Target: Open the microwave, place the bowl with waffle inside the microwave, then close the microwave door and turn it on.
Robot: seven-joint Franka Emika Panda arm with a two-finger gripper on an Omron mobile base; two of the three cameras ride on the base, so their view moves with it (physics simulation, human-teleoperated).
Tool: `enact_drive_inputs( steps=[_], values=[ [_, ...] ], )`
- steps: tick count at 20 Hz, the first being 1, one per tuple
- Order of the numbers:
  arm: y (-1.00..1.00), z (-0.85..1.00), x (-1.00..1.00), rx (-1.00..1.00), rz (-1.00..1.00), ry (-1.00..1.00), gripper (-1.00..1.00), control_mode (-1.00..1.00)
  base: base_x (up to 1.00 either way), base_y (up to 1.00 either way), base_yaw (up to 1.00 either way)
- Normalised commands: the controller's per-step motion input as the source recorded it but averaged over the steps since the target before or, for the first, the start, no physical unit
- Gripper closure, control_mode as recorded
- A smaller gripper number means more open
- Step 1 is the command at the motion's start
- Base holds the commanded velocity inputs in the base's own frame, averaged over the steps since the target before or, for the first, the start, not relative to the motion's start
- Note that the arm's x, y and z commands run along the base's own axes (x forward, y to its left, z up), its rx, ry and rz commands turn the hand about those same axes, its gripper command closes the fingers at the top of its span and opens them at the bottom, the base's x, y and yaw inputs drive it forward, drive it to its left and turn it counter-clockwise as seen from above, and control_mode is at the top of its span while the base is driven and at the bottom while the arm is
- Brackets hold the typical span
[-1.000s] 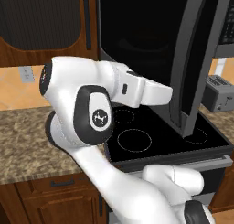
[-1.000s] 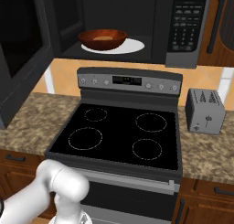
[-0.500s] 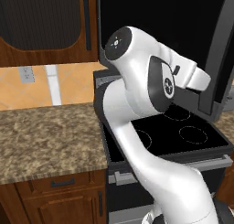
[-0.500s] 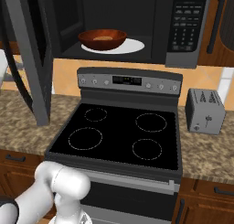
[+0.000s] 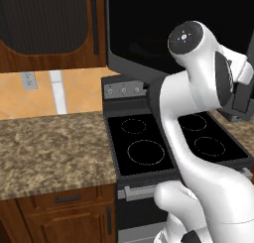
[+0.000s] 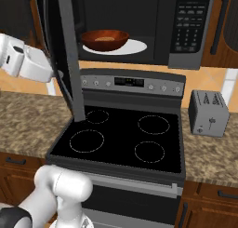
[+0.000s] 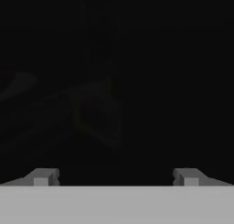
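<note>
Microwave door (image 6: pixel 65 50) has swung further toward closed since 0.5 s ago. Bowl with waffle (image 6: pixel 105 39) sits on turntable inside microwave (image 6: pixel 186 31). Tool (image 7: pixel 116 176) spread wide, empty. Panel writing unreadable.

No lettering can be read, even on the microwave (image 6: pixel 186 27) button panel.

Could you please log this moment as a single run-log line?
phase: closing door | wide dark-glass microwave door: half-open | reddish-brown bowl with waffle: on white turntable plate | gripper: open, facing dark glass
</note>
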Motion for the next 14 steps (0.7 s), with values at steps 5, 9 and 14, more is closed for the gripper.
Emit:
enact_drive_inputs(
  steps=[5, 9, 14],
  values=[
    [-0.75, 0.0, 0.54, 0.0, 0.19, 0.0, -1.0, -1.0, 0.0, 0.0, 0.0],
    [-0.66, 0.0, 0.52, 0.01, 0.24, -0.03, -1.0, -1.0, 0.0, 0.0, 0.0],
    [-0.63, 0.0, 0.47, 0.08, 0.27, -0.03, -1.0, -1.0, 0.0, 0.0, 0.0]
  ],
)
